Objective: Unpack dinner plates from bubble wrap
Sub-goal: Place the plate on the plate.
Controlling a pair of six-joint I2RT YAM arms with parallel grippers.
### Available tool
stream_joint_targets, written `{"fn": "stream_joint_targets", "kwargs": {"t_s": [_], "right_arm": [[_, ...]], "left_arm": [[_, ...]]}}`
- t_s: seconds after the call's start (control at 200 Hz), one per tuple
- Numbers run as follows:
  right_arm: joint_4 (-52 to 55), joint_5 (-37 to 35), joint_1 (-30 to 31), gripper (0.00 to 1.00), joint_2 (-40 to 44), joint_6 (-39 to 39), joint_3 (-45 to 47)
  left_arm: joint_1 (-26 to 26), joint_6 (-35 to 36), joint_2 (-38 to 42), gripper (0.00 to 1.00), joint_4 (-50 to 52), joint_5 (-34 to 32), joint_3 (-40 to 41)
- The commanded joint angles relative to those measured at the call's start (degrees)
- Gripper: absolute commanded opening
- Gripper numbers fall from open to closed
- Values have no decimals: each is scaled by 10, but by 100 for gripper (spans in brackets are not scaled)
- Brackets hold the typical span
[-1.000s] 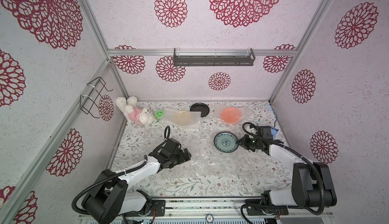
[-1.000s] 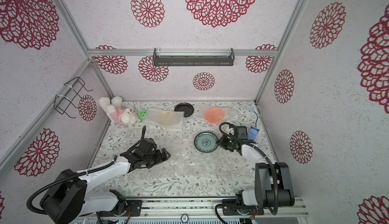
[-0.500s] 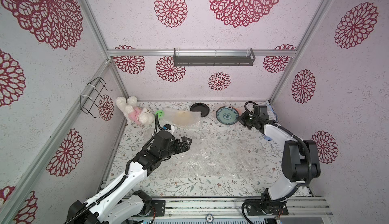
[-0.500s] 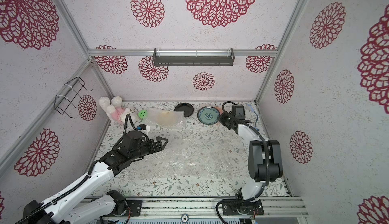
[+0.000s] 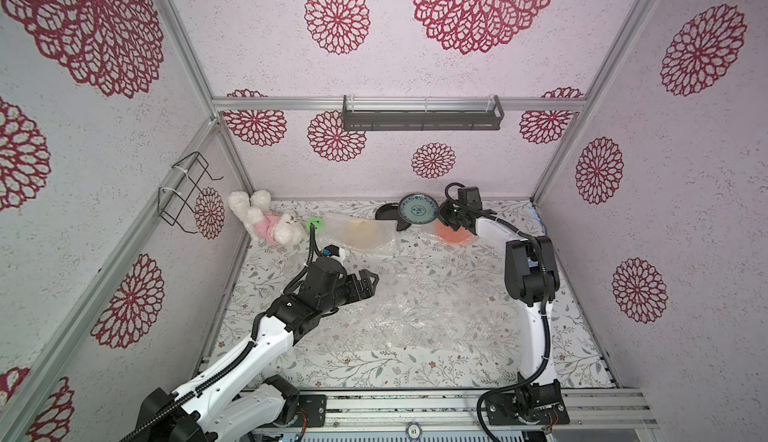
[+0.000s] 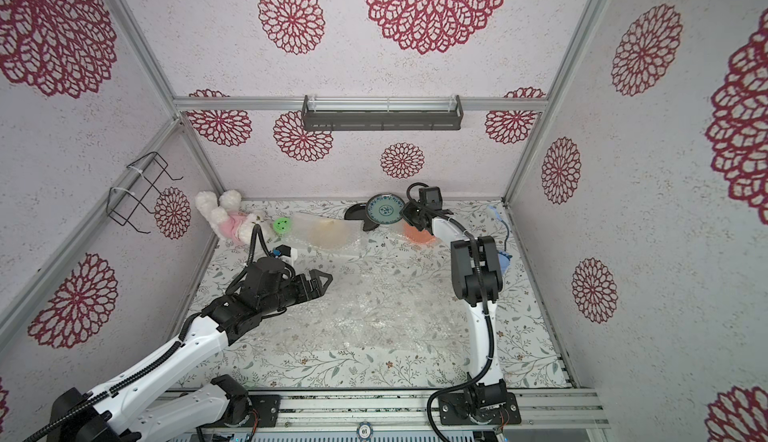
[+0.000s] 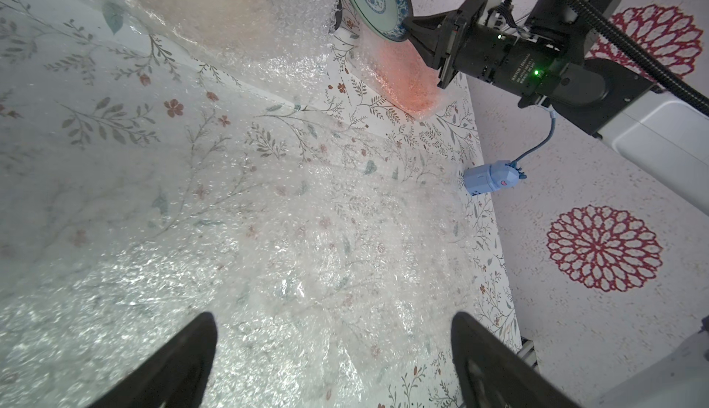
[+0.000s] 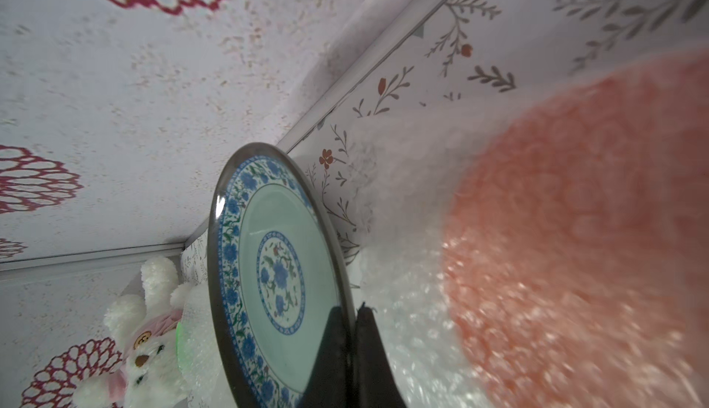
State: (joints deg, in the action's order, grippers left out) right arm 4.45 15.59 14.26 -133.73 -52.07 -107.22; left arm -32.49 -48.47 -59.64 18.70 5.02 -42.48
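1. The right gripper (image 8: 351, 323) is closed tight on the rim of the blue-green plate (image 8: 276, 272), with one finger on each face of it.
2. This plate (image 5: 417, 210) is at the far side of the table (image 5: 374, 371), near the back wall. It is tilted up, and its patterned face shows in both top views.
3. Just to its left lies the black plate (image 5: 384, 212), partly covered by it. I cannot tell if the two touch.
4. Under the right gripper, the orange plate (image 7: 406, 80) lies inside its bubble wrap.
5. Beside the black plate, the cream plate (image 5: 357, 232) is also inside bubble wrap.
6. The left gripper (image 7: 333, 319) has its jaws wide apart, with nothing between them. It hovers over a loose bubble wrap sheet (image 7: 268, 252), which lies flat in the middle of the table.
7. In the far left corner are a plush rabbit (image 5: 266, 221) and a green disc (image 5: 314, 224).
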Motion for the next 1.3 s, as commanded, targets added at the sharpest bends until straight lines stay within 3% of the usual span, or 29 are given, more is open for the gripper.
{"fn": "stream_joint_targets", "kwargs": {"t_s": [0.0, 0.365, 1.296], "right_arm": [[25, -10, 21, 0, -36, -13, -88], [120, -13, 51, 0, -189, 6, -337], [143, -14, 61, 3, -215, 34, -338]], "left_arm": [[-3, -4, -3, 97, -15, -6, 1], [-3, -13, 7, 97, -17, -8, 11], [-2, -26, 31, 97, -11, -36, 36]]}}
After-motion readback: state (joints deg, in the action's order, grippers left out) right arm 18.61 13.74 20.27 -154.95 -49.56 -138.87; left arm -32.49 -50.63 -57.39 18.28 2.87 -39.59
